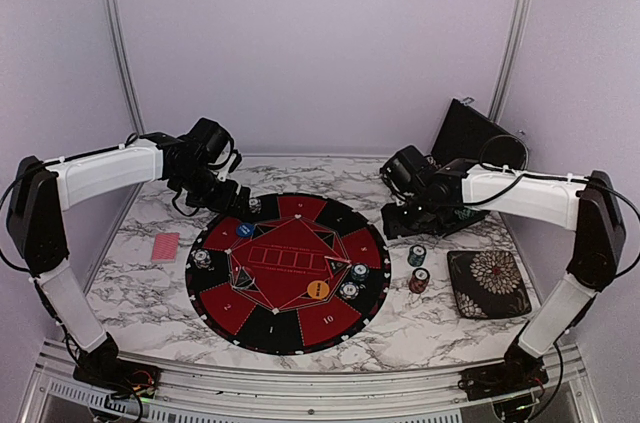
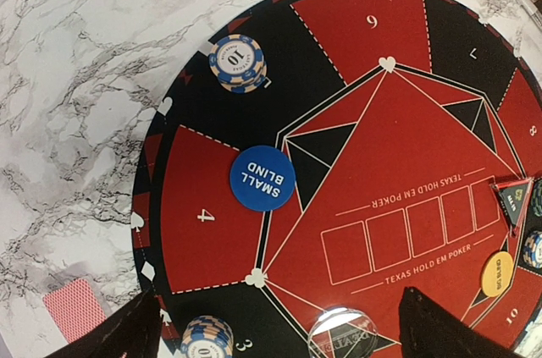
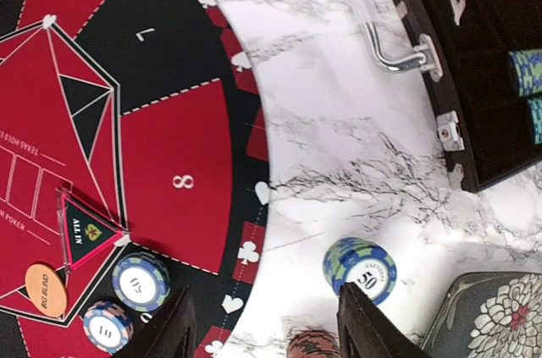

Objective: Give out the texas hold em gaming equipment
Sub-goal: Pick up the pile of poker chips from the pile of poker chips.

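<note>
Your arms' bases sit at the near edge, and just beyond them lies the round Texas Hold'em mat (image 1: pixel 288 273) on the marble table (image 1: pixel 140 283). Your left gripper (image 2: pixel 279 324) hangs spread wide over the mat's far-left sectors, grasping nothing. Below it you can see the blue small blind button (image 2: pixel 262 178) on the mat, a blue-and-tan 10 chip stack (image 2: pixel 238 63) farther out, and a second 10 stack (image 2: pixel 206 337) by sector 3. A red-backed card pile (image 1: pixel 165 246) lies off the mat to the left.

Your right gripper (image 3: pixel 267 320) stands part-way apart with nothing between its fingers, beside the open black case (image 3: pixel 474 62), where more chips wait in their slots. Right under it sits a green-and-blue 50 chip stack (image 3: pixel 360 267) on the bare marble, with a reddish stack (image 3: pixel 313 345) just nearer. On the mat's right side you have the orange big blind button (image 3: pixel 46 289), the triangular all-in marker (image 3: pixel 89 231), and two chip stacks (image 3: pixel 140 280) already placed.

Those stacks look stiff but loose: the chips should slide over one another. Take a stack low across its striped edge, squarely, so the whole column lifts. Cards are thin and flat, likely hard to pick off marble.
</note>
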### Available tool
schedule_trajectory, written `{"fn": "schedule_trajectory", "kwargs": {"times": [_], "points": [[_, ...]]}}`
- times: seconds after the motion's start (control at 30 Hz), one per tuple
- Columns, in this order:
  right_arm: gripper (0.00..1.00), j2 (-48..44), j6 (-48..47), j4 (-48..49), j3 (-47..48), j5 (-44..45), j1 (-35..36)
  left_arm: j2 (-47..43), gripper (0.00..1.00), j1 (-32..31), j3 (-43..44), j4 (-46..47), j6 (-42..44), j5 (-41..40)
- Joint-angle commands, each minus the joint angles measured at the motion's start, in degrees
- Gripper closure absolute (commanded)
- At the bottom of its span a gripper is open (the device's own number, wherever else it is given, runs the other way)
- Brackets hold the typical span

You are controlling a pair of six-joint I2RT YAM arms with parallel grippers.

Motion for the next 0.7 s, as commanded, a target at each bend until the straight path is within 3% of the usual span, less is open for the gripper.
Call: {"fn": "schedule_trajectory", "kwargs": {"times": [0.0, 0.67], "points": [[0.43, -1.7, -1.9, -1.0, -1.8, 0.1, -2.8, 0.7, 0.01, -0.1, -0.6, 0.4, 0.5, 0.4], [0.34, -1.4, -4.7, 3.6, -9.4, -3.6, -10.0, 1.4, 0.01, 0.0, -0.4, 0.3, 0.5, 0.4]]}}
